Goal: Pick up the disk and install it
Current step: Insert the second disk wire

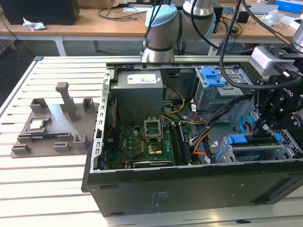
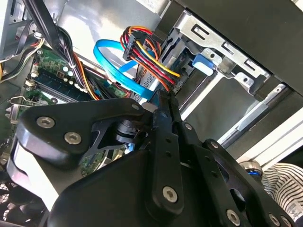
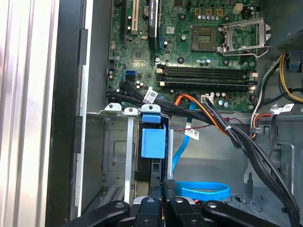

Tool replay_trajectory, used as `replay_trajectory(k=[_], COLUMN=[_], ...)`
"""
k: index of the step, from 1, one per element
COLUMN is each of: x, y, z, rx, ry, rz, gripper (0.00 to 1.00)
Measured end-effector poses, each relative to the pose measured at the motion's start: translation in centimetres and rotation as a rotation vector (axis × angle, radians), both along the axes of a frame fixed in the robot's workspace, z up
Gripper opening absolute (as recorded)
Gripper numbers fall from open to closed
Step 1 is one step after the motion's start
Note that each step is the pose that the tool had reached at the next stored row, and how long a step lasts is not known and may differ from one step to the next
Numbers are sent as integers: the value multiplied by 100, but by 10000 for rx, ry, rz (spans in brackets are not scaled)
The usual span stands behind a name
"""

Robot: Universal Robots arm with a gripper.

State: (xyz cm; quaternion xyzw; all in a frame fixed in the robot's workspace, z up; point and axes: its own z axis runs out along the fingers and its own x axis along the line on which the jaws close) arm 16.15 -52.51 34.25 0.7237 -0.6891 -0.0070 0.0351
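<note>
One computer case [image 1: 189, 189], open, lying on its side on the slatted bench [image 1: 47, 189]. One hand [image 1: 262, 132], reaching down into the case at the end away from the grey tray.

Hand: in both wrist views its fingers [image 3: 169, 185] are drawn almost together, with a thin gap between them. The hand [image 3: 160, 182] [image 2: 163, 101] holds nothing.

The disk: one. It sits edge-up in a slot of the grey drive cage [image 3: 111, 146], directly ahead of the fingertips, with its blue caddy tab at the far end from the hand. In the exterior view the disk [image 1: 236, 140] shows as a blue tab just beside the fingertips.

Cages: two counted.
- The lower cage holds the disk.
- The second cage [image 1: 215, 101] stands beyond the hand, with one blue bracket [image 1: 212, 75] on top.

Cables: one flat blue cable [image 3: 203, 191] looped just beside the fingers, and one bundle of red, yellow and black wires [image 2: 147, 54] ahead of them.

Motherboard [image 3: 189, 47]: one, past the disk from the hand. It carries one processor socket [image 3: 244, 38].

Grey tray [image 1: 52, 127]: one, on the bench well away from the hand, outside the case. In it, one square silver chip [image 1: 38, 124].
</note>
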Motion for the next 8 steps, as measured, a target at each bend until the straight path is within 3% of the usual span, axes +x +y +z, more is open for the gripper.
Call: replay_trajectory(k=[6,7,8], x=[0,0,0], y=[0,0,1], z=[-7,-7,-2], rx=[3,2,3], ry=[0,1,-3], rz=[0,1,0], gripper=[17,24,24])
